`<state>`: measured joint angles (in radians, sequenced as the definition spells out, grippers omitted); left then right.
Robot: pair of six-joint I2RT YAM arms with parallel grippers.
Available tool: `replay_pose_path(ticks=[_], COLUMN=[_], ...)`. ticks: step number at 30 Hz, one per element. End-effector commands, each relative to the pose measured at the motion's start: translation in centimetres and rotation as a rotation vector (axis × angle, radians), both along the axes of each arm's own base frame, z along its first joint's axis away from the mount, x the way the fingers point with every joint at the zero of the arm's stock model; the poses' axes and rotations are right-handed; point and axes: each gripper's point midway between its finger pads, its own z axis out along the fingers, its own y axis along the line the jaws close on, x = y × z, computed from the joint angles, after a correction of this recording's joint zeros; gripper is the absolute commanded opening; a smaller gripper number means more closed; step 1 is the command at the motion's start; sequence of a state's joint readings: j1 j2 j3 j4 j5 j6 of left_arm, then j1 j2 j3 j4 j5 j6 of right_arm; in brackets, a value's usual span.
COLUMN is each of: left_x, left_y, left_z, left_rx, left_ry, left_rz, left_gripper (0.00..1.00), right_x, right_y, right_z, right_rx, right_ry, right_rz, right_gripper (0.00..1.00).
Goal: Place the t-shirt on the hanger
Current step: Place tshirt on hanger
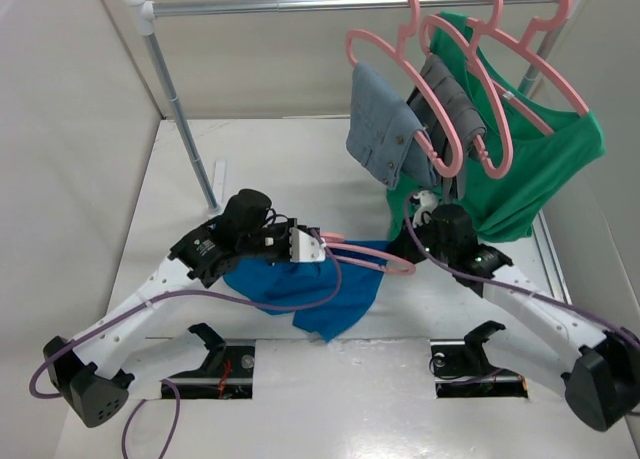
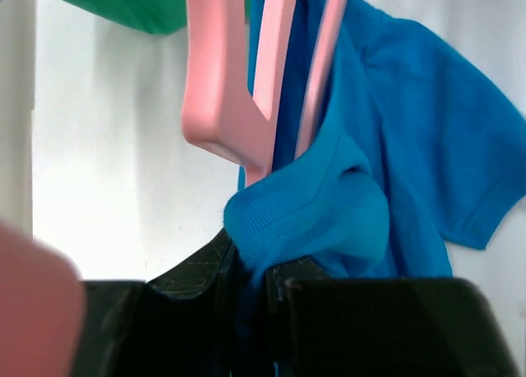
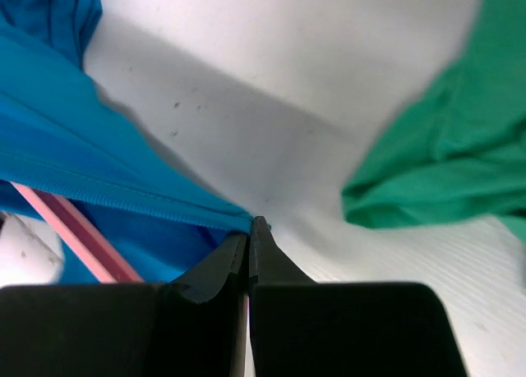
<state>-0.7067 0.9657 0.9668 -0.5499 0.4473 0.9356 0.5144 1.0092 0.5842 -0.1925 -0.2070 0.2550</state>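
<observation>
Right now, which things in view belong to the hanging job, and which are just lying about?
Part of the job:
- t-shirt, blue, held up in both grippers
- hanger, pink, lying partly inside it

Just there:
- green shirt, already hung
- denim garment, already hung
- rail

Robot lab bench: white walled table (image 1: 300, 159), metal clothes rail (image 1: 300, 4), two bolted arms (image 1: 150, 304).

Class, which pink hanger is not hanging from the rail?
The hanger down at the blue t-shirt between the arms; the others hang from the rail carrying clothes.
</observation>
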Motion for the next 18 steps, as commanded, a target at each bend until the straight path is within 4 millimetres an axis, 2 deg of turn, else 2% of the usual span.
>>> replay_pose_path(ticks=[1,3,6,10,12,13,18], left_x=[4.0,4.6,5.3,5.7,5.9,6.1,6.3], left_y=[4.4,5.2,5.8,6.0,6.9,7.2,10.2], left_z=[1.6,1.3,1.6,2.8,2.1,2.1,-2.3], left_rx=[0.017,0.018,-0.004,-0.050,-0.016,-0.004,0.181], left_ry=[-0.103,-0.095,-0.094,-0.131,-0.149,-0.162,-0.161], left_rz=[0.308,0.375,0.436,0.474,0.506,0.516,0.597], left_gripper=[0.00,0.00,0.00,0.00,0.00,0.00,0.00], right_x=[-2.1,-2.4,-2.2,-2.1,-2.0,-1.7,-1.4], right_y=[-8.5,-10.3,-10.7,-11.2,-11.1,-11.0,-11.0], right_z=[-4.4,-3.9,-3.3,-4.2,-4.3,-3.7,-2.4], right_rx=[-0.248,-0.261,-0.239,-0.267,-0.262,-0.252,-0.250], right_ry=[0.159,0.155,0.140,0.173,0.178,0.159,0.135], right_rz=[-0.265,-0.331,-0.350,-0.366,-0.372,-0.374,-0.369], right_gripper=[0.00,0.00,0.00,0.00,0.00,0.00,0.00])
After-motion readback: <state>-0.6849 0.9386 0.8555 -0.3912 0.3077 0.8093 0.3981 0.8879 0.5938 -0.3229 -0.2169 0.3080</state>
